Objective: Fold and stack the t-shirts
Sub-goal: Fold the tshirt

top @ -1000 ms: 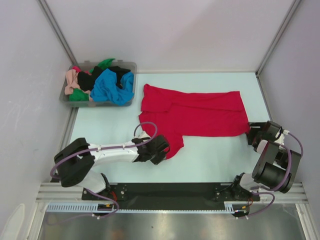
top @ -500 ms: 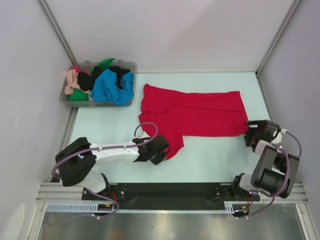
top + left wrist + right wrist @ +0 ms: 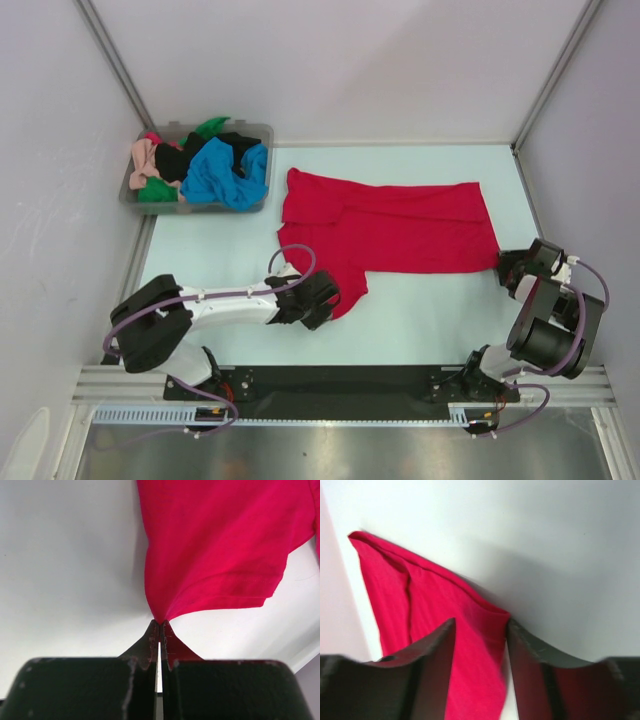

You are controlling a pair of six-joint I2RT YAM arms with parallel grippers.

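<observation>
Two grippers meet one red shirt (image 3: 400,225), which lies spread across the middle of the table (image 3: 420,325). The left gripper (image 3: 159,628) is clenched on the near sleeve's edge, the cloth drawn to a point. The right gripper (image 3: 480,625) stands half open with the shirt's right corner between its jaws. Plain walls (image 3: 350,60) enclose three sides. At far left, a bin (image 3: 263,136) holds other shirts (image 3: 215,170).

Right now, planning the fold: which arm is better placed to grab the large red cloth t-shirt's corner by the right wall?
Right. The right tool straddles that corner of the large red cloth t-shirt, jaws apart; the left tool is shut on its sleeve.
</observation>
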